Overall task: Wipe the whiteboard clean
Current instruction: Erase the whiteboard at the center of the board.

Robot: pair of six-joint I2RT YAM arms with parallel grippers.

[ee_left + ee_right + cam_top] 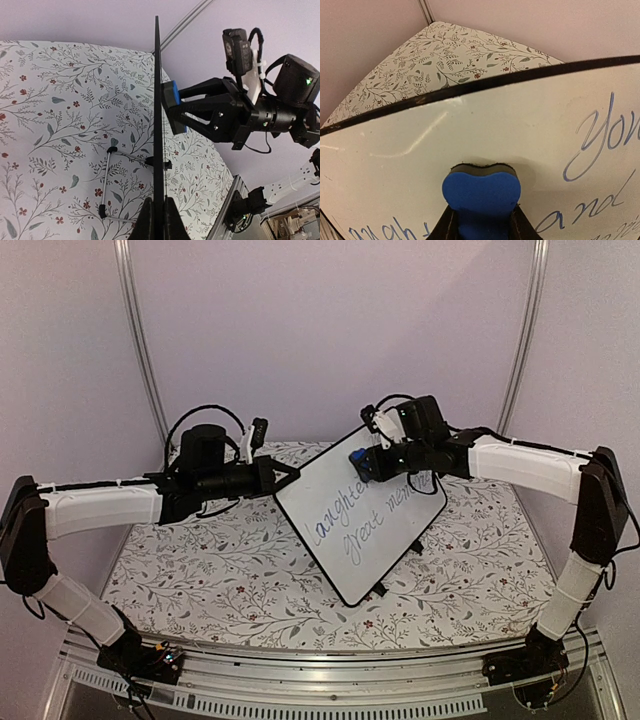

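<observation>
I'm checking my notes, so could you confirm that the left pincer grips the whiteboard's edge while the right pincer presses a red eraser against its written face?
The eraser is blue, not red; the right wrist view shows it. The rest holds: the left pincer grips the whiteboard by its edge and the right pincer presses the eraser against its written face.

Plain lilac walls [330,330]; two metal rails [140,340]; floral-print tabletop [230,570]; aluminium frame [330,665] at near edge.

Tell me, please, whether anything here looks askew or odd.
The whiteboard is tilted up and turned diagonally to the table, pinched at its edge by the left gripper while the right gripper presses a blue eraser to its face. Nothing looks damaged or spilled.
</observation>
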